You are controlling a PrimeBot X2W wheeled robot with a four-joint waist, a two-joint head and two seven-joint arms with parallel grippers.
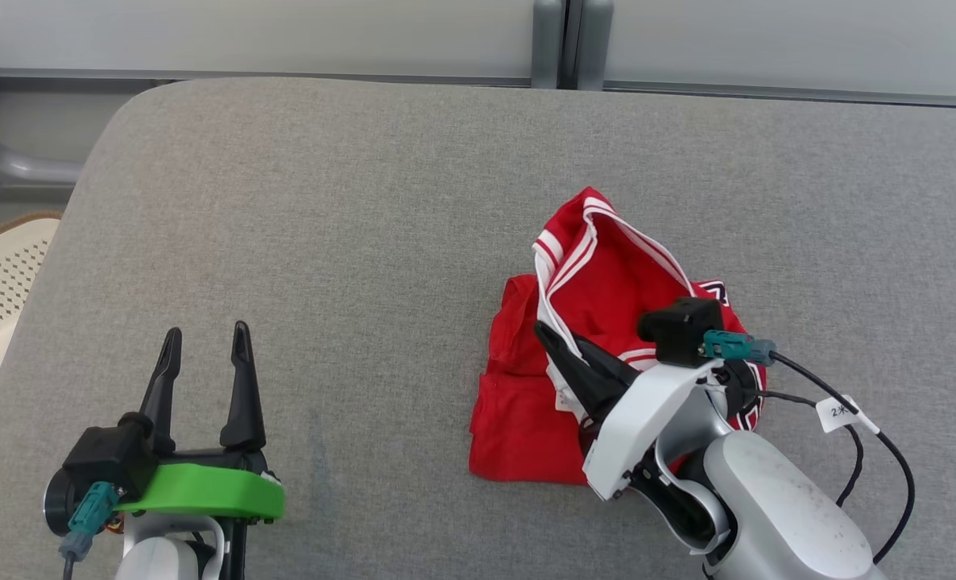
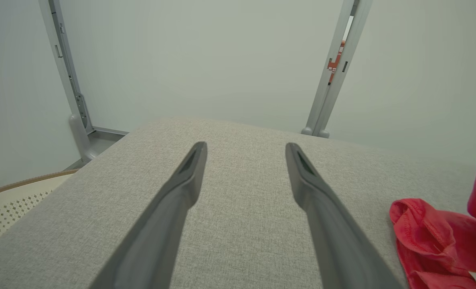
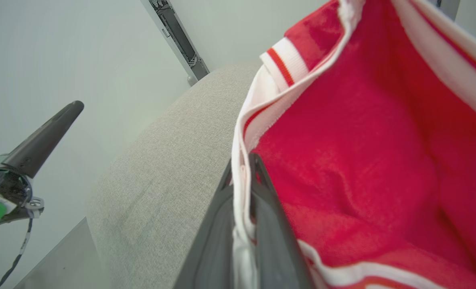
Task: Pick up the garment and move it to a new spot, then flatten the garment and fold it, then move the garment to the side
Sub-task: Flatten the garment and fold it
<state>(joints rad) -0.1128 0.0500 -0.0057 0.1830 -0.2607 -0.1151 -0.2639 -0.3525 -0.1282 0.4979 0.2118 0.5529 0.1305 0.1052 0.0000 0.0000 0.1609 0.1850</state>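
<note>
Right arm's pale grey forearm sits closest, at 5 o'clock in the head view; the right gripper at its end points toward 10 o'clock, its long dark fingers pinched together on the white edge of a red knit garment with white striped trim; the right wrist view confirms it: the right gripper has its jaws all but closed with the white hem clamped between them, and the garment spreads from 1 to 5 o'clock.

The garment is bunched at about 4 o'clock on the grey woven fabric surface with rounded corners; its lower red part lies flat on the fabric, and the striped opening stands up toward 12 o'clock above the gripper.

The left gripper is at 7 o'clock, fingers pointing to 12 o'clock, spread wide and holding nothing, well apart from the garment; a bright green plastic bracket wraps its wrist; in the left wrist view the left gripper hovers over bare grey fabric, with the garment at 4 o'clock.

A black cable with a white paper tag trails off the right wrist at 4 o'clock; a cream perforated basket with a brown rim sits off the surface at 9 o'clock; grey metal posts stand at 12 o'clock.
</note>
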